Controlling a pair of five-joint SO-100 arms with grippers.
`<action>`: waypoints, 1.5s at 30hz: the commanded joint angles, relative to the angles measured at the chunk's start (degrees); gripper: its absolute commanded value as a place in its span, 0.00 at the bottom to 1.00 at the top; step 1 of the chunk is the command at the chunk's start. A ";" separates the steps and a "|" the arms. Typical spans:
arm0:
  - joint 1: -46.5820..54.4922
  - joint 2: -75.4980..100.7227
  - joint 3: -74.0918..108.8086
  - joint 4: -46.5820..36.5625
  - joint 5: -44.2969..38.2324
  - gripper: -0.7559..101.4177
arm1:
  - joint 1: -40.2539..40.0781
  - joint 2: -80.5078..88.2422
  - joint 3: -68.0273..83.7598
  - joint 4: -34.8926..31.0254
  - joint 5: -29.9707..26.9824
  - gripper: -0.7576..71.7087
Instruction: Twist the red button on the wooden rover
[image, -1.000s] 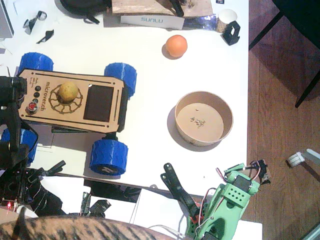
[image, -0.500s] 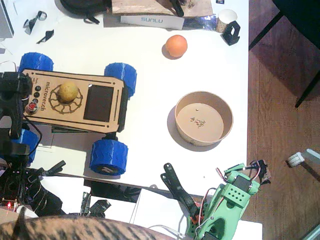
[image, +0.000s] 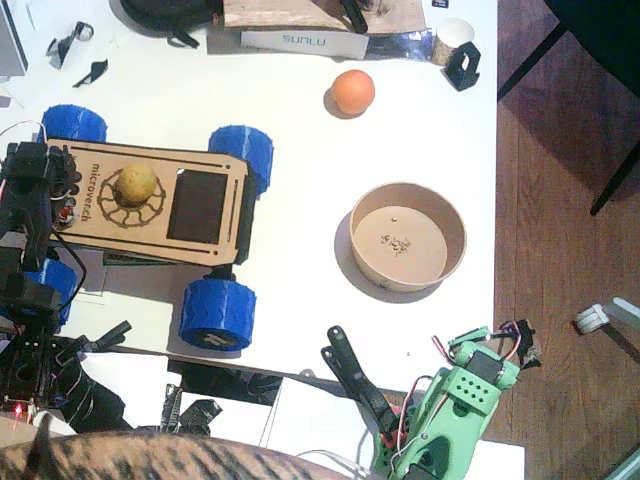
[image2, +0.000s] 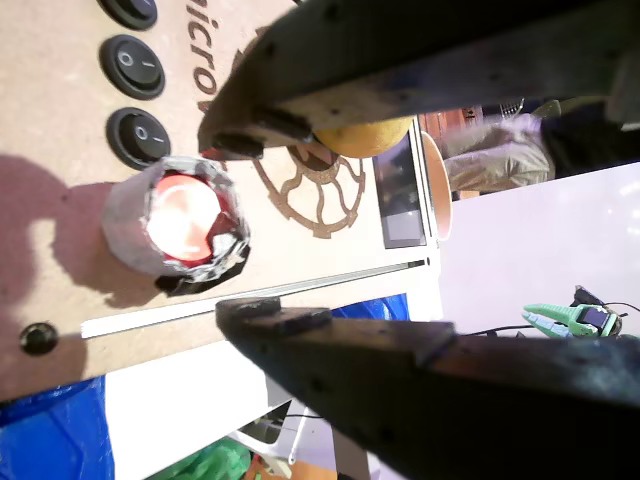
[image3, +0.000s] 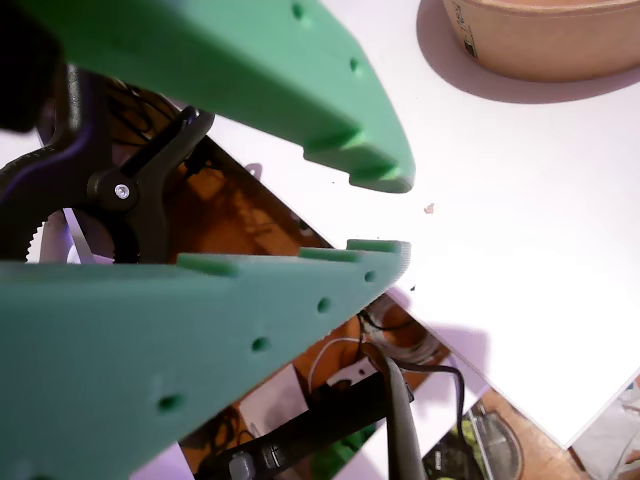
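Note:
The wooden rover (image: 150, 205) lies at the table's left, with blue wheels and a black panel. Its red button (image: 63, 213) sits at the deck's left end, below three black buttons. My left gripper (image: 48, 200), black, hovers over that end. In a wrist view its dark jaws stand open, one on each side of the red button (image2: 180, 225) in its silver collar, neither touching it. The left gripper (image2: 245, 225) holds nothing. The green right gripper (image3: 385, 215) rests low at the front, slightly open and holding nothing.
A yellowish round fruit (image: 135, 185) sits in the rover's spoked cutout. An orange (image: 352, 91) lies at the back, a brown paper bowl (image: 407, 235) right of centre. A black clamp (image: 350, 375) lies beside the green arm (image: 455, 405). Clutter lines the far edge.
My left gripper has moved up and right along the rover's left end, closing in over the red button. The right arm has not moved.

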 joint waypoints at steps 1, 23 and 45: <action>0.09 -0.53 -2.99 -0.79 0.88 0.18 | 0.44 0.09 -0.26 0.09 -0.62 0.04; 0.44 -7.03 -2.99 -3.43 1.05 0.25 | 0.44 0.09 -0.26 0.09 -0.62 0.04; 2.29 -11.78 -2.99 -6.94 1.05 0.24 | 0.44 0.09 -0.26 0.09 -0.62 0.04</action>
